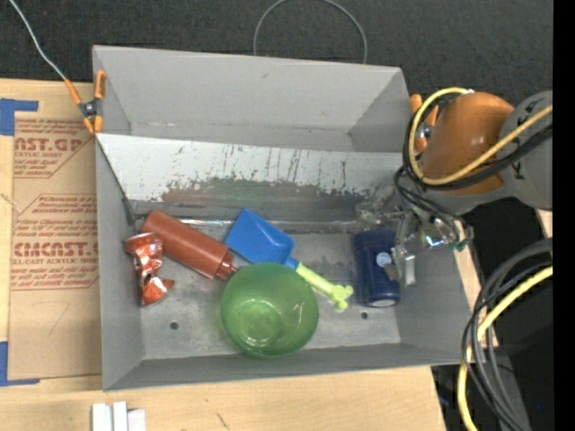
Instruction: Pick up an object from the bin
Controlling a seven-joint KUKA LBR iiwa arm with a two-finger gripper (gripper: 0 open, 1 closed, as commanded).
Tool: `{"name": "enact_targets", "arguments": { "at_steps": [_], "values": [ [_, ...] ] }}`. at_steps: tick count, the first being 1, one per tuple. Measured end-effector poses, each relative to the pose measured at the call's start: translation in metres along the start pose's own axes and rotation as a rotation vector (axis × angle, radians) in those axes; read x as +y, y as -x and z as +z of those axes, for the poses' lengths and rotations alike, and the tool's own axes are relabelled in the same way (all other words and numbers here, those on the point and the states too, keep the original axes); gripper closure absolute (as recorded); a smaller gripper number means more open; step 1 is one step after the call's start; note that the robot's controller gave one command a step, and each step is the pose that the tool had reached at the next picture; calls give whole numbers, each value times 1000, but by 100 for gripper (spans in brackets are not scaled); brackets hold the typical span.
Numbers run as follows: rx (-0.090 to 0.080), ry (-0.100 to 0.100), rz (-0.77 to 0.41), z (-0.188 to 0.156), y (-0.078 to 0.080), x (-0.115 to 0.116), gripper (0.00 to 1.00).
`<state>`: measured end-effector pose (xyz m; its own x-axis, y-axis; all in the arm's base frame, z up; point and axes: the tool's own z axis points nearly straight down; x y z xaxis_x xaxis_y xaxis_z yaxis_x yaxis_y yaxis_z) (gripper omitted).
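Note:
My gripper (402, 257) is low at the right end of the bin, right against the upper right side of a dark blue can (373, 275). The can lies on the bin floor with a pale round mark on its side. Whether the gripper has hold of the can cannot be made out from this angle. Left of the can, a blue scoop (259, 238) with a lime green handle (323, 285) lies slantwise, the handle's tip close to the can.
A green bowl (268, 311) sits upright at the front middle. A red-brown bottle (187, 243) lies on its side to the left, with a crumpled red and silver wrapper (148, 269) beside it. The arm with its orange cover and cables hangs over the right rim.

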<state>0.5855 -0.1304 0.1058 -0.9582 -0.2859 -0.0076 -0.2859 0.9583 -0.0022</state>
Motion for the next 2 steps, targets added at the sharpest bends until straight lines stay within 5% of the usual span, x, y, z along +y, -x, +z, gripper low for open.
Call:
{"name": "enact_targets", "arguments": {
  "at_steps": [1,2],
  "values": [
    [5,1,176,22,-5,14,0],
    [-2,-4,175,19,-4,12,100]
  ]
}}
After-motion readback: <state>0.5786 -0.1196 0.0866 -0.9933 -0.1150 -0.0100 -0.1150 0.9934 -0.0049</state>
